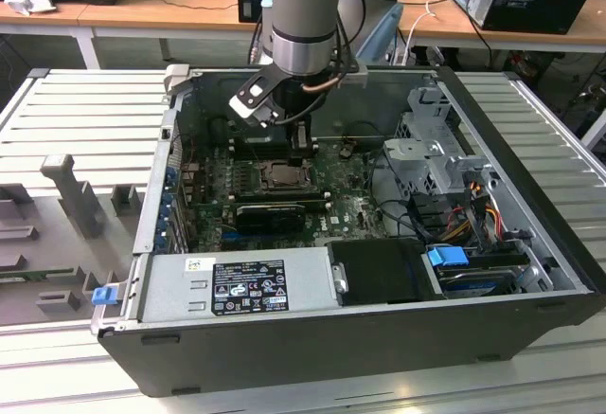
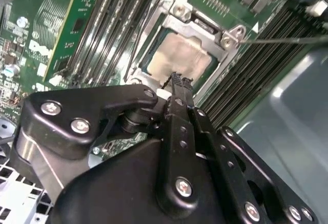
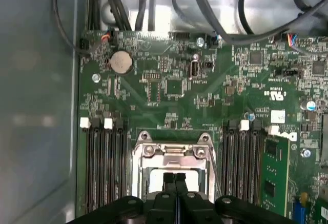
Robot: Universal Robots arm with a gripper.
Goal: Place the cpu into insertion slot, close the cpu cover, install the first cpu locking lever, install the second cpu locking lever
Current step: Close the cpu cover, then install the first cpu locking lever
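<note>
Gripper (image 2: 178, 79), fingers pressed together, hangs directly over the cpu (image 2: 174, 55).

Your cameras, relative to the insertion slot (image 1: 281, 175)
The exterior view stands high and well off, looking down; both wrist views sit close above, sharing it.
</note>
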